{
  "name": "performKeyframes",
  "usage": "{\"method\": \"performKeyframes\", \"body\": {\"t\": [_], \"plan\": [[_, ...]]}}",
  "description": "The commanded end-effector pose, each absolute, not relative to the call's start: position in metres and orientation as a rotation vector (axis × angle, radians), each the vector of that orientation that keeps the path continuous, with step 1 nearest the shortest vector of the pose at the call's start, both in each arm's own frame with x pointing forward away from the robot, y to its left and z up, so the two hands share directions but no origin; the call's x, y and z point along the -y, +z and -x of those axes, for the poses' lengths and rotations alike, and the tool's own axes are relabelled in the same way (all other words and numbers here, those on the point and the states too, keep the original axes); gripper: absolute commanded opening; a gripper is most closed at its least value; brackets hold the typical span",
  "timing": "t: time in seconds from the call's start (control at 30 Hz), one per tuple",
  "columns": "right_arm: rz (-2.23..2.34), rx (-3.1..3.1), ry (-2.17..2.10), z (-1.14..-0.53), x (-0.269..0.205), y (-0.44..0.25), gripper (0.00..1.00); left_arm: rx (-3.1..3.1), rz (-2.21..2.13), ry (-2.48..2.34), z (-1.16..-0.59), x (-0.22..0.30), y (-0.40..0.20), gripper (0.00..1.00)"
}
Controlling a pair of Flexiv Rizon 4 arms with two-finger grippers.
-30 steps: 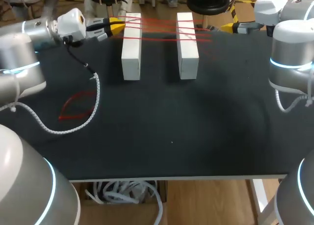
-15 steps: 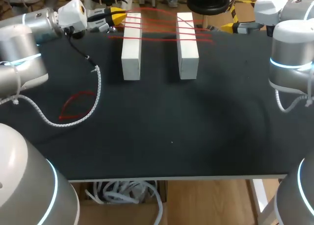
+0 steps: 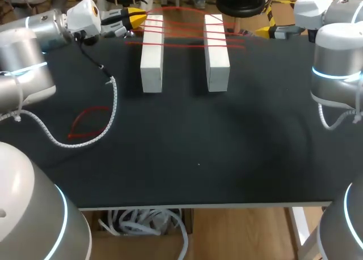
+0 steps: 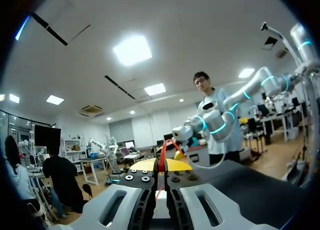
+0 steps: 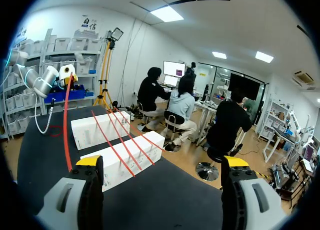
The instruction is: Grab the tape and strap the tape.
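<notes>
Head view: my left jaws sit at the far left corner of the black counter (image 3: 198, 146), their yellow fingertips (image 3: 135, 15) just beside the far end of the left white rectangular block (image 3: 152, 62). The thin red tape (image 3: 184, 36) crosses that block and the right white rectangular block (image 3: 216, 56) in several strands, and one more strand arcs between them from my left jaws. My right jaws hover at the far right edge, well apart from both blocks. A loose red loop (image 3: 85, 124) lies near my white coiled cable (image 3: 108, 110). I judge the blocks light. A hard pull on the arcing strand could drag or tip one and slacken every strand already laid. Too little tension could let the strand slide off the block's end. The cable could also sweep the loop.

Left wrist view: my left jaws are pressed together, pinching the thin red tape, which rises from between the tips. So narrow a band in so small a pinch may slip out if tension jumps.

Right wrist view: my right jaws stand spread wide with nothing between them. A red strand runs down from my left arm (image 5: 45, 77) and passes just outside one fingertip (image 5: 90, 161). If I close here I would miss it. If I reach forward carelessly I may hook the strands lying over the blocks instead.
</notes>
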State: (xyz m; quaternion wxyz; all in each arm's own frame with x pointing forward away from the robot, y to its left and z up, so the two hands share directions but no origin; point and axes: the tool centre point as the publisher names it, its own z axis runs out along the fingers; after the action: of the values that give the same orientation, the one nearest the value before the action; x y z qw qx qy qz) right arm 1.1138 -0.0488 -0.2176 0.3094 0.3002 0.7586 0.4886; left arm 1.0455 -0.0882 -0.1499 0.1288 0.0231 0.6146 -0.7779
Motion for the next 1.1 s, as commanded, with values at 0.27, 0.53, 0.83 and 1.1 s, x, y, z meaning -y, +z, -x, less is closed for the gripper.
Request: {"method": "performKeyframes", "body": {"t": [0.27,0.53,0.83,1.1], "plan": [[-1.007,-2.025,1.237,-1.095,0.051,-0.213,1.00,-1.783,-0.072,-2.264,-1.047,0.088,-0.151,0.00],[-0.909,-2.023,1.176,-1.060,0.042,-0.194,1.00,-1.783,-0.072,-2.264,-1.047,0.088,-0.151,0.00],[-0.912,-1.914,1.161,-1.002,0.031,-0.199,1.00,-1.783,-0.072,-2.264,-1.047,0.088,-0.151,0.00],[-0.980,-1.802,1.104,-0.954,0.020,-0.206,1.00,-1.783,-0.072,-2.264,-1.047,0.088,-0.151,0.00]]}}
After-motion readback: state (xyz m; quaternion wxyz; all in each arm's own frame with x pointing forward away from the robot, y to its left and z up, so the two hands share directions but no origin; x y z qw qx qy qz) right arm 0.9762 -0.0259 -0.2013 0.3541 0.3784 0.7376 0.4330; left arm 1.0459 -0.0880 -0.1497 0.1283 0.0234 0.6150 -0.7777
